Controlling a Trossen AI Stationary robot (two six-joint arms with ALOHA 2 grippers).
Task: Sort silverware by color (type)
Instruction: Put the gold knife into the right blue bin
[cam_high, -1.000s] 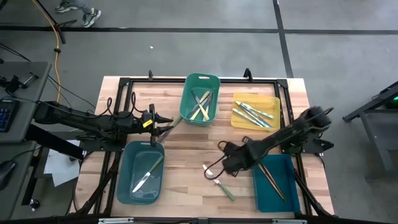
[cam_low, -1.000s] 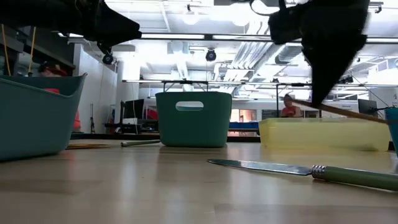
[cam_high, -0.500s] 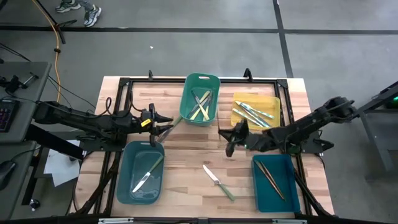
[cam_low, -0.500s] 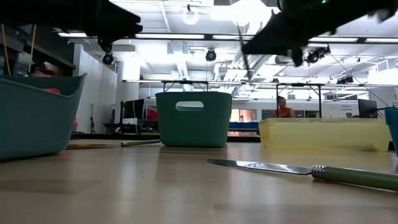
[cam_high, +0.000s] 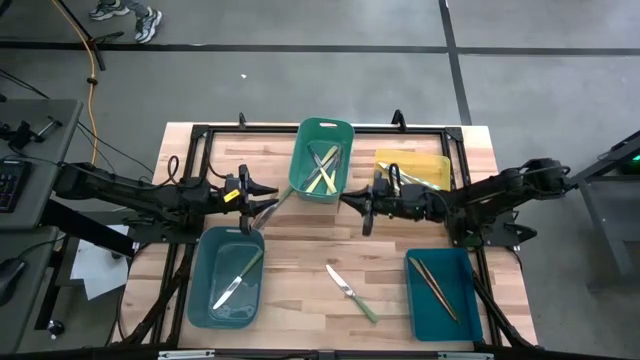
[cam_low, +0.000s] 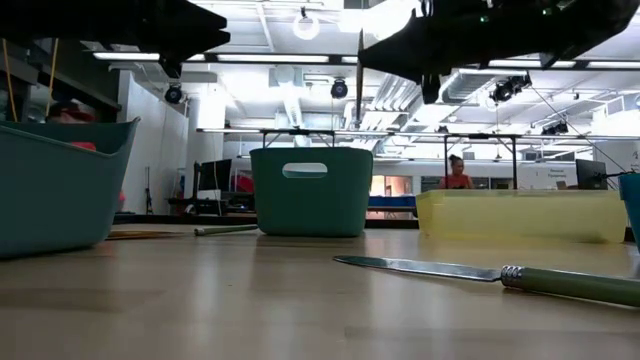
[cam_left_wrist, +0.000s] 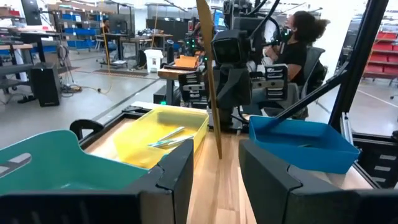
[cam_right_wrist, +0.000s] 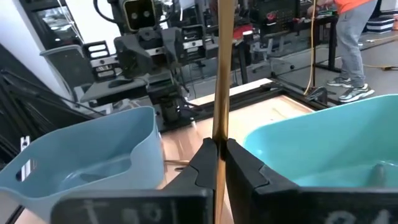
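Right gripper (cam_high: 366, 203) closed on a thin utensil (cam_right_wrist: 221, 68), held upright above the table between green bin (cam_high: 322, 160) and yellow bin (cam_high: 413, 178). Left gripper (cam_high: 262, 207) open, empty, near green bin.

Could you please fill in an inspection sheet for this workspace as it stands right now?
Surface: wooden table.
Job's things: green-handled knife lying loose on the table; utensils in the green bin, yellow bin, grey-blue bin and teal bin.
Clutter: nothing seen.
Grippers: right gripper shut on a thin utensil, held upright above the table by the green bin; left gripper open, holding nothing, above the grey-blue bin's far edge.
Cables: orange cable on the floor beyond the table's left side.
Surroundings: lab room; a person in the background.
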